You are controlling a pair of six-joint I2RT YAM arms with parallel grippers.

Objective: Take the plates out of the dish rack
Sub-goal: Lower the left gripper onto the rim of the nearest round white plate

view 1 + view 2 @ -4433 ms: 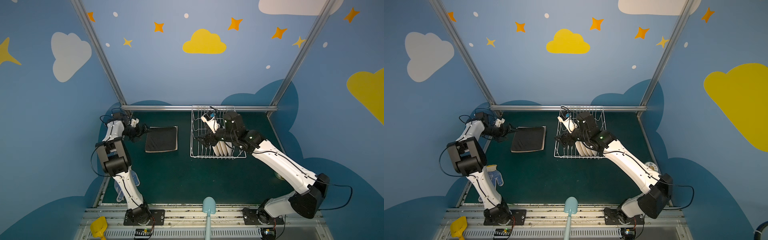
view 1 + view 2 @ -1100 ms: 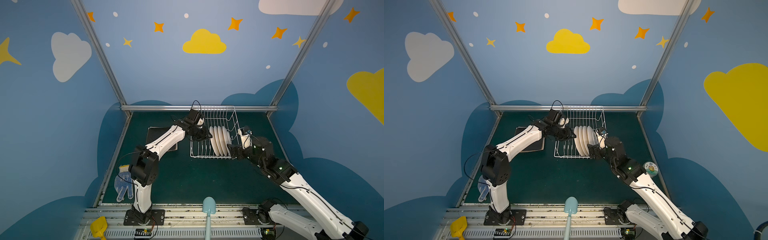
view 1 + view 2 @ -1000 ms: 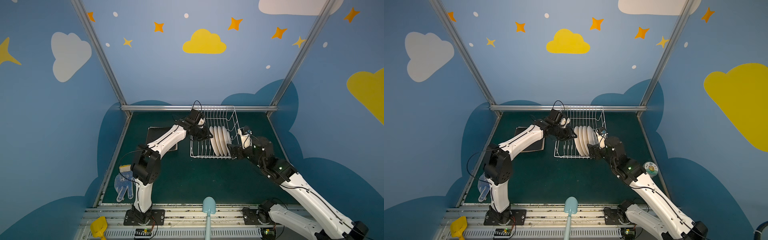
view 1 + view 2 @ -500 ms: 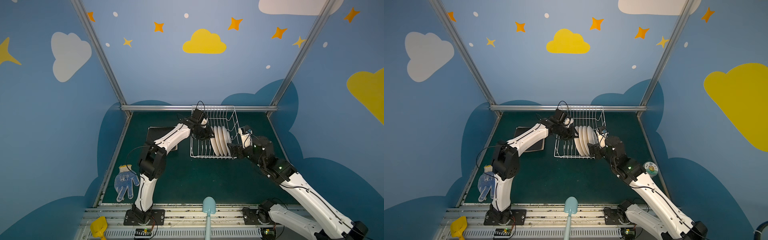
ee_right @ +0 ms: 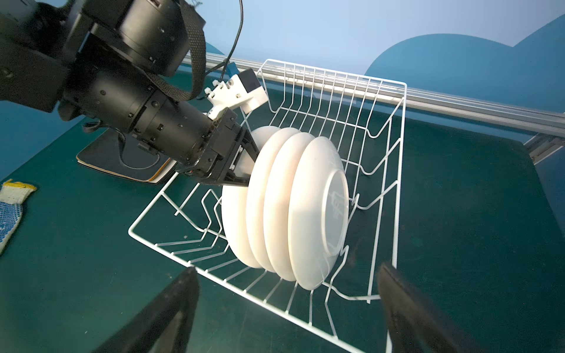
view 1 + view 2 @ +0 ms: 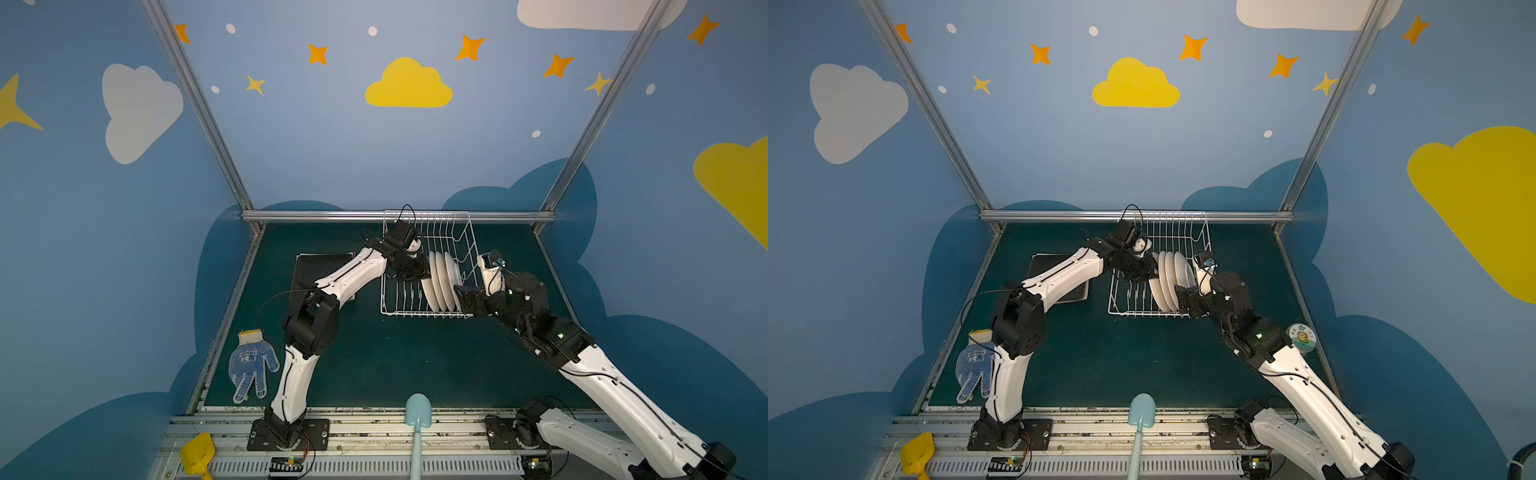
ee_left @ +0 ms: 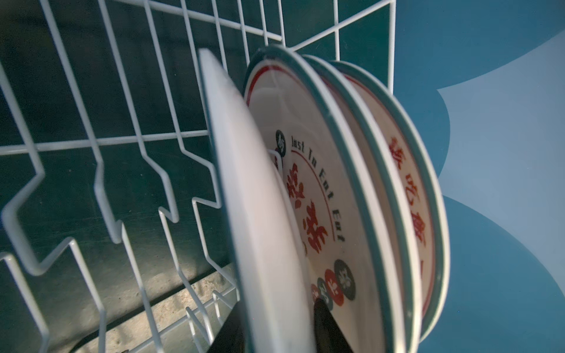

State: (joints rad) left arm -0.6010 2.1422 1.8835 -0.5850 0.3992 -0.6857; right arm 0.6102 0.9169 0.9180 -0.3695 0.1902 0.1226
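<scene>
Four round plates (image 6: pixel 442 280) are left standing in the rack (image 6: pixel 444 237), a black square one (image 6: pixel 316 266) lies out on the table (image 6: pixel 395 365) beside it; the left claw (image 5: pixel 249 166) straddles the end plate (image 5: pixel 235 220) at its rim, grip unclear, the right claw (image 5: pixel 286 269) gapes open.

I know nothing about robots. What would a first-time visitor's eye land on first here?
Probably the four round white plates standing on edge in the white wire dish rack at the back of the dark green table. The left claw straddles the rim of the end plate, while the right claw gapes open by the rack's near right corner. Above, a yellow painted cloud brightens the blue back wall.
</scene>
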